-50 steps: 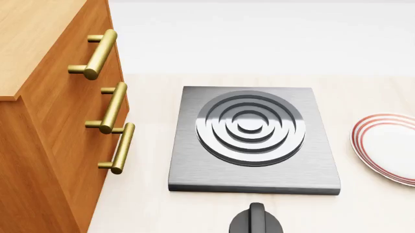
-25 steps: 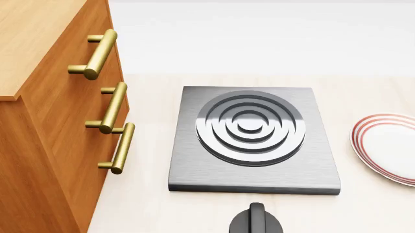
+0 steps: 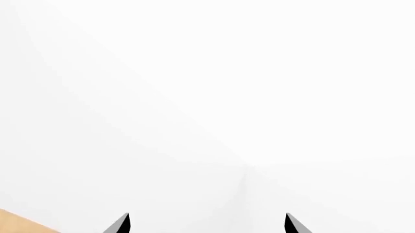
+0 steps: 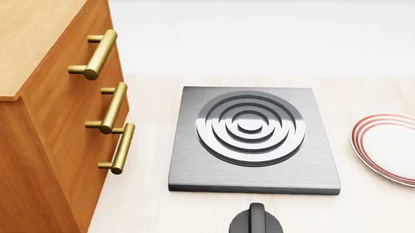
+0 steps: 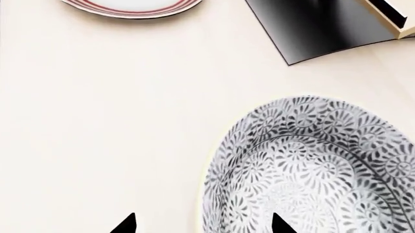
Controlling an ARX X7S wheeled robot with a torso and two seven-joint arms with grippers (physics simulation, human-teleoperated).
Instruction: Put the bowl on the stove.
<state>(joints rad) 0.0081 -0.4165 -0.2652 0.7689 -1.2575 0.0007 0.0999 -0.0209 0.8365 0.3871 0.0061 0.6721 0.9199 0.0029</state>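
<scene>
The stove (image 4: 254, 141), a dark grey metal slab with one ringed burner, lies on the pale counter in the middle of the head view. The bowl (image 5: 311, 170), white with a grey-black floral pattern, shows only in the right wrist view, resting on the counter. My right gripper (image 5: 203, 224) is open just above it, one fingertip over the bowl's inside and the other over the bare counter, with the rim between them. My left gripper (image 3: 206, 223) is open and empty, facing a white wall. Neither gripper shows in the head view.
A wooden cabinet (image 4: 45, 126) with brass handles stands left of the stove. A white plate with red rings (image 4: 387, 148) lies right of it, also in the right wrist view (image 5: 133, 7). A black knob (image 4: 256, 221) sits in front. A dark flat object (image 5: 311, 26) lies beyond the bowl.
</scene>
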